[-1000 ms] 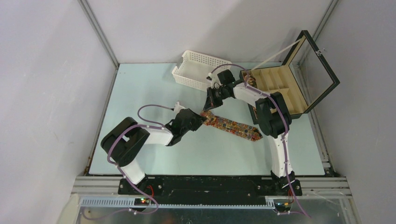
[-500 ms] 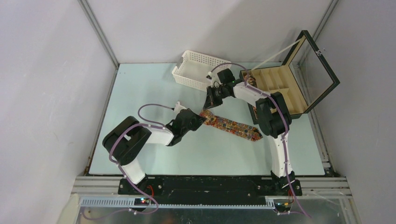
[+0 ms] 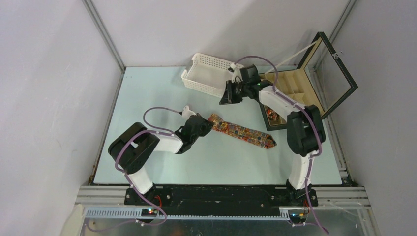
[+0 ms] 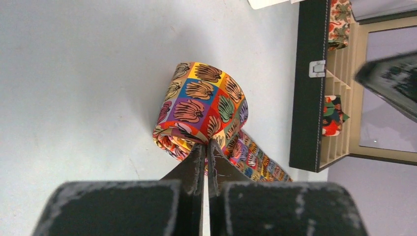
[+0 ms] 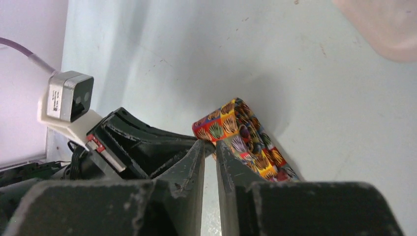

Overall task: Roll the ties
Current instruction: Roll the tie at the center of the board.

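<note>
Left wrist: left jaws clamped on tie (image 4: 201,105) coil; right jaws slightly apart, empty.

Black-jointed white arms (image 3: 164,142) (looped purple cables (image 3: 158,109))

Tie (image 3: 241,132) on table (image 3: 157,98), basket (image 3: 206,73) behind it, box (image 3: 307,96) to its right, coiled ties (image 3: 272,115) inside

Looks down past the right tool (image 5: 210,147), parted to a narrow slit and holding nothing. Finds the tie (image 5: 241,125) just beyond on the pale counter (image 5: 172,59), one end coiled (fan motifs in coloured squares), the rest trailing lower right. Meets the left tool (image 5: 182,142) at the coil's edge, its wrist camera (image 5: 69,101) behind. Catches a blurred pale shape (image 5: 378,24) top right.
</note>
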### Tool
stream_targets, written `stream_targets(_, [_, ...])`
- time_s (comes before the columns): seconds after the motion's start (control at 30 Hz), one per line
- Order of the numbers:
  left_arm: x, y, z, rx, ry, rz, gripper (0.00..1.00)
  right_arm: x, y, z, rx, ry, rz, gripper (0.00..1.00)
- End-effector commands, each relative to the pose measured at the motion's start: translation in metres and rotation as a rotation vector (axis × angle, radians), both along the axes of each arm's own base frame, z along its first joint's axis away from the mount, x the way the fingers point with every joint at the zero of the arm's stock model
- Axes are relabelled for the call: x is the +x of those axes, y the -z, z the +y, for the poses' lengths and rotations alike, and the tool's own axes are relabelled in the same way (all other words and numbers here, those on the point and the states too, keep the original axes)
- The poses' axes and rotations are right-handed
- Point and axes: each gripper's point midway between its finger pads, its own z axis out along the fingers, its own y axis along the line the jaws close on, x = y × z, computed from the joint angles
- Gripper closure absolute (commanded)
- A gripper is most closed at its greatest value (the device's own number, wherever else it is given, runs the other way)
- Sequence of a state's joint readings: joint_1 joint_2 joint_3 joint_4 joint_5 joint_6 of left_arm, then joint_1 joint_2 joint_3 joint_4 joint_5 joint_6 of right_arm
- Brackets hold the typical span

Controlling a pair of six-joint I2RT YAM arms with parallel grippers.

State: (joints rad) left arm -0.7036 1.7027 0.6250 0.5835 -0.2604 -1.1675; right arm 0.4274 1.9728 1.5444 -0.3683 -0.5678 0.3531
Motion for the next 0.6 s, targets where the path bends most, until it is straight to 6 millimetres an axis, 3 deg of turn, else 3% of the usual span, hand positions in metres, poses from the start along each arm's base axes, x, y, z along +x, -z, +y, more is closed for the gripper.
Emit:
stream_targets(0.0, [0.015,-0.005,0.017,0.110,-0.048,-0.052,1.00,0.006,-0.026,-0.019,0.015,0.110,-0.083,0.76])
stream_targets(0.17, [0.019,-0.008,0.027,0.206,-0.060,-0.082,1.00,0.000,-0.033,-0.033,-0.015,0.173,-0.121,0.43])
stream_targets(0.27, [0.020,-0.008,0.031,0.240,-0.066,-0.087,1.00,-0.001,-0.037,-0.041,-0.038,0.211,-0.129,0.13])
stream_targets(0.33, [0.021,-0.008,0.034,0.257,-0.068,-0.092,1.00,0.003,-0.040,-0.052,-0.072,0.272,-0.154,0.02])
stream_targets(0.43, [0.022,-0.009,0.037,0.276,-0.078,-0.094,1.00,0.007,-0.048,-0.068,-0.099,0.368,-0.192,0.00])
stream_targets(0.57, [0.022,-0.009,0.045,0.319,-0.092,-0.095,1.00,0.008,-0.056,-0.073,-0.086,0.389,-0.198,0.01])
